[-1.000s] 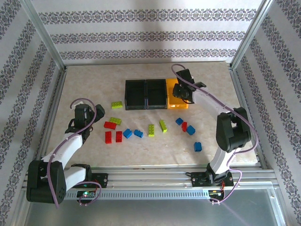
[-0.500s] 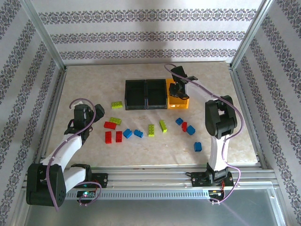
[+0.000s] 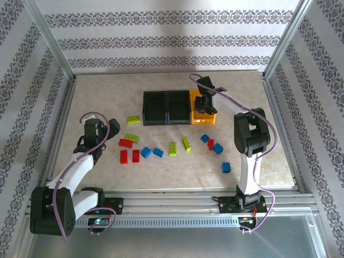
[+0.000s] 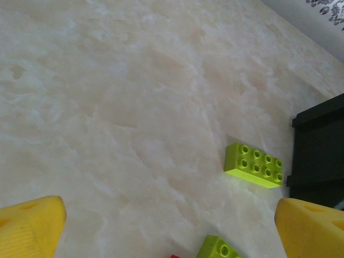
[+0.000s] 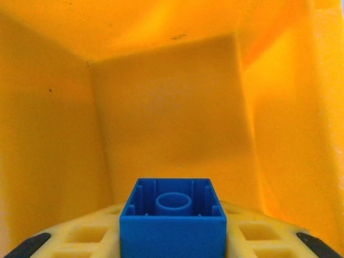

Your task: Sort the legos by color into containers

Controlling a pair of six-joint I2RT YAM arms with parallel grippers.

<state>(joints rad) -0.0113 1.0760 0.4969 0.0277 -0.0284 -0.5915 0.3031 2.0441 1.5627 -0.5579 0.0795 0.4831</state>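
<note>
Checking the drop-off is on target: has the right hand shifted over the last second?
Yes. The right hand, holding a blue lego, has shifted slightly left over the yellow bin, toward the black bins.

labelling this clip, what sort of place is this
Probably a lab robot test cell: patterned wallpaper panels in a silver aluminium frame enclose a beige marble-look tabletop, with two white robot arms bolted at its edge.

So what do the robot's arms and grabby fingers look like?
The left arm and right arm are white tubes with chunky black joints, and a thin purple cable loops along each. The left gripper has ridged yellow fingers; the right gripper has yellow fingers with square holes moulded in.
</note>
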